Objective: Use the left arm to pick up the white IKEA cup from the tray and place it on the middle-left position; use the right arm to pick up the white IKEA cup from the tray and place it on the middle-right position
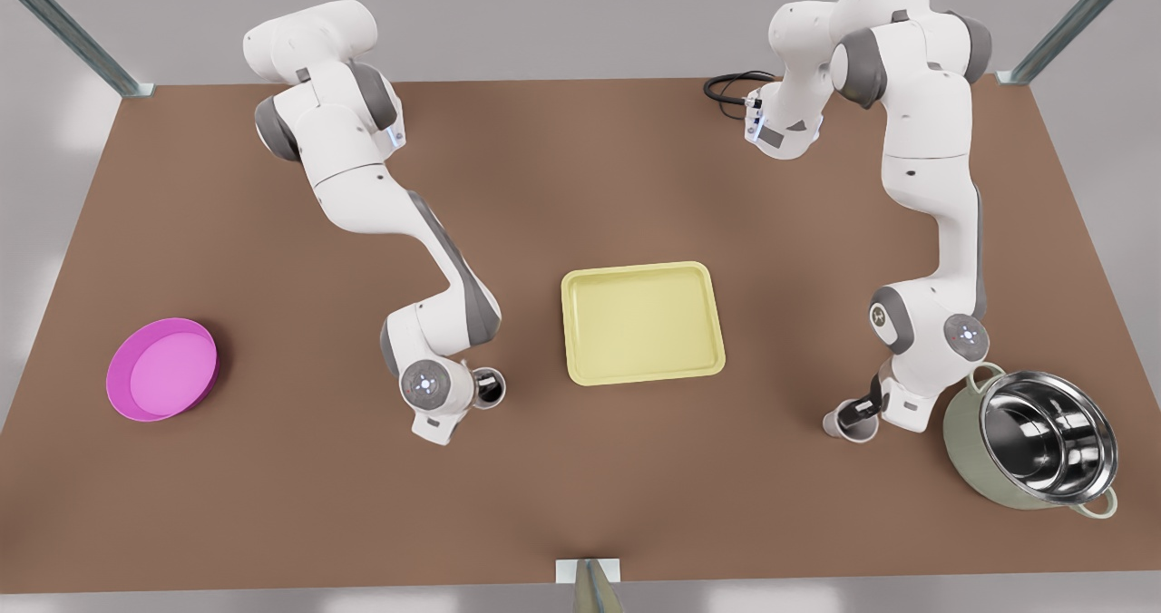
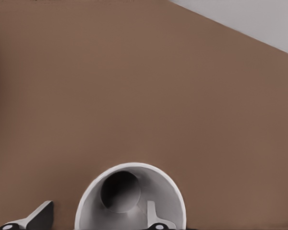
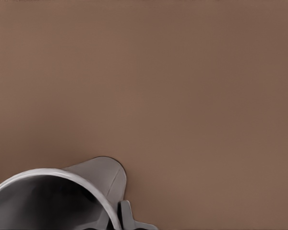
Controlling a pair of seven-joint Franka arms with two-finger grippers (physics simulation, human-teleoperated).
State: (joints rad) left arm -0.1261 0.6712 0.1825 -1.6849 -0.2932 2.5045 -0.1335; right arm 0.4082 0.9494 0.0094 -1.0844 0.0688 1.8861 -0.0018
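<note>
left gripper (image 1: pixel 485 388): front view's left of the tray, jaws open around a white cup's wall, one finger (image 2: pixel 152 214) inside the rim, one outside
right gripper (image 1: pixel 860 411): front view's right, near the steel pot (image 1: pixel 1043 441), jaws clamped on another cup (image 1: pixel 848 424)
tray (image 1: pixel 642 323): mid surface (image 1: pixel 580 196), between both arms
magenta dish (image 1: pixel 163 368): far on the front view's left

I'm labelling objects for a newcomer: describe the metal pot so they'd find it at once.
Start at the brown table and go to its near corner on the front view's right. The metal pot sits there, beside the right claw and its white cup. Its shiny steel inside, grey-green outside and loop handles are unique here.
</note>
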